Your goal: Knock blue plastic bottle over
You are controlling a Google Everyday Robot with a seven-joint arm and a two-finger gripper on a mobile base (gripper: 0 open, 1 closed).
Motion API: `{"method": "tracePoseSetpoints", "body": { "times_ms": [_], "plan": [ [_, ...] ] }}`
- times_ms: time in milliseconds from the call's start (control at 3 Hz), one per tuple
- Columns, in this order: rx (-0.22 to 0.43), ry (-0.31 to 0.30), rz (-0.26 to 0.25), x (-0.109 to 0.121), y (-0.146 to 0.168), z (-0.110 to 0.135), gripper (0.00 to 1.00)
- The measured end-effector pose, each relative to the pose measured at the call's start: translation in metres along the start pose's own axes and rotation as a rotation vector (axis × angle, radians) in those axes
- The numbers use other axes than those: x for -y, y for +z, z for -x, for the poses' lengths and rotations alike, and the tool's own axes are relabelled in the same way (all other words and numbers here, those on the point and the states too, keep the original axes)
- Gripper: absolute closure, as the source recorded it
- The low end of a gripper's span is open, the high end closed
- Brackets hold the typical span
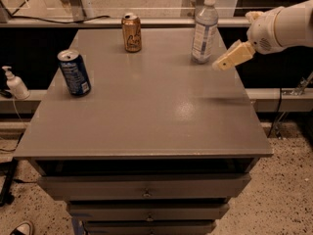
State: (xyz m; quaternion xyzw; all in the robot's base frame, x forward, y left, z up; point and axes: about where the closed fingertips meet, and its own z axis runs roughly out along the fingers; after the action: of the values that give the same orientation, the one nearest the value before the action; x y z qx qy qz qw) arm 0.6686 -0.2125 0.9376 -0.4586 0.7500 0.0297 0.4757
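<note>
Hovering beside the blue plastic bottle (204, 31) above gray table (146, 114): pincer (219, 64), state unclear.

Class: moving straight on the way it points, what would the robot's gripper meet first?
Probably the lower part of the clear bluish plastic bottle beside the cream gripper; depth is unclear, so possibly the grey tabletop.

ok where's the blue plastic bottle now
Camera view: the blue plastic bottle stands upright near the table's far right corner, right of the gold can, with the gripper close on its right.

Dim; tabletop (122, 124) glare — pincer (222, 62) at right, shadow beneath
</note>
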Motion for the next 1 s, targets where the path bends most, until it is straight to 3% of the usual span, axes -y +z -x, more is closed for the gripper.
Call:
{"method": "tracePoseSetpoints", "body": {
  "times_ms": [333, 667, 1000],
  "plan": [
    [0.0, 0.0, 0.0, 0.0, 0.0, 0.0, 0.0],
    [0.047, 0.015, -0.006, 0.0, 0.007, 0.003, 0.0],
    [0.152, 0.079, -0.032, 0.013, 0.029, 0.009, 0.0]
  ]
}}
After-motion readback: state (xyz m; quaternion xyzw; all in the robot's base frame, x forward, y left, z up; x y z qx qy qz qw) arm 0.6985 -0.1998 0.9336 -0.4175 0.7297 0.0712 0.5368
